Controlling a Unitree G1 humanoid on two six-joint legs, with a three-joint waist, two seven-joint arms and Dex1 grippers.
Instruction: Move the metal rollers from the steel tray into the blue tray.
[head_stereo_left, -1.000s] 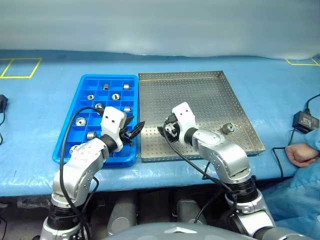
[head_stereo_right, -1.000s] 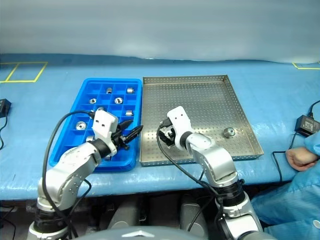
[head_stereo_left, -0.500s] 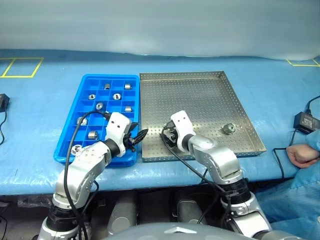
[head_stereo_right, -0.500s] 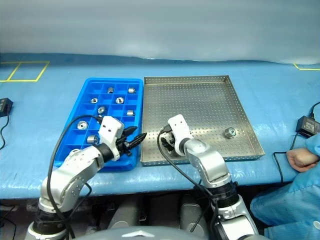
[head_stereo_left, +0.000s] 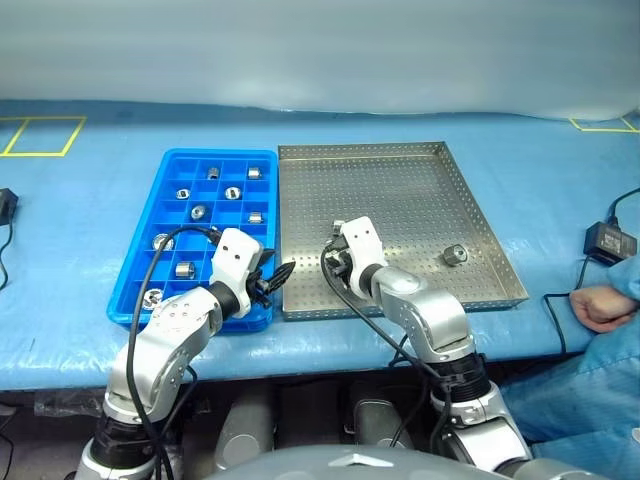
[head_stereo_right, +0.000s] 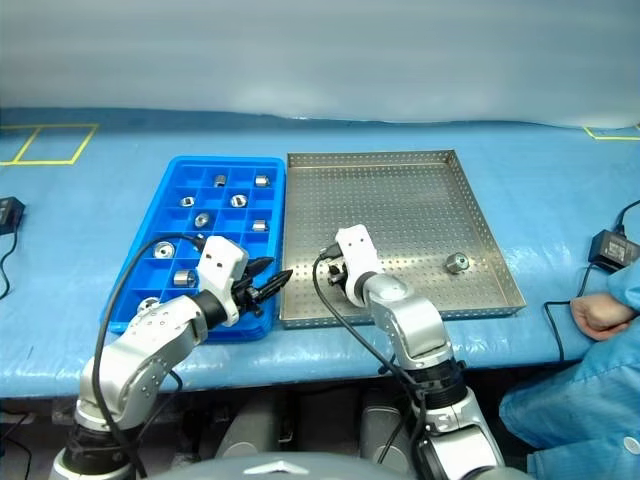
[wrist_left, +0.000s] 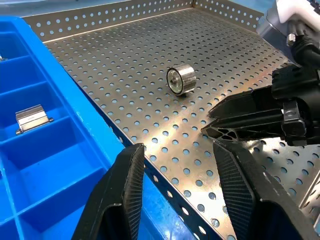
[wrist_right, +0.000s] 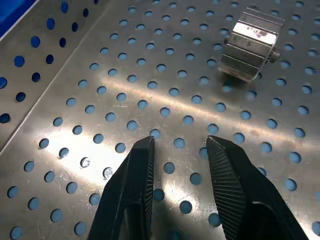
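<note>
The steel tray (head_stereo_left: 400, 180) lies on the blue table, with the blue tray (head_stereo_left: 172, 165) against its left side. Several metal rollers sit in the blue tray's compartments, one (head_stereo_left: 185, 269) near the front. One roller (head_stereo_left: 455, 255) rests at the steel tray's right. Another roller (wrist_right: 250, 45) lies on the perforated floor just beyond my right gripper (wrist_right: 181, 140). That gripper hangs low over the tray's front left, its fingers drawn close with nothing between them. My left gripper (wrist_left: 178, 146) hovers over the seam between the two trays, holding nothing across its narrow gap.
A person's hand (head_stereo_left: 600, 305) in a blue sleeve rests on the table's right edge. A black power adapter (head_stereo_left: 607, 240) with a cable lies beside it. Yellow tape marks (head_stereo_left: 40, 135) lie at the far left. The table's front edge runs just below both trays.
My right gripper's fingers have closed from wide apart to nearly together, and the roller still lies on the tray ahead of them. The left gripper has sunk a little.
</note>
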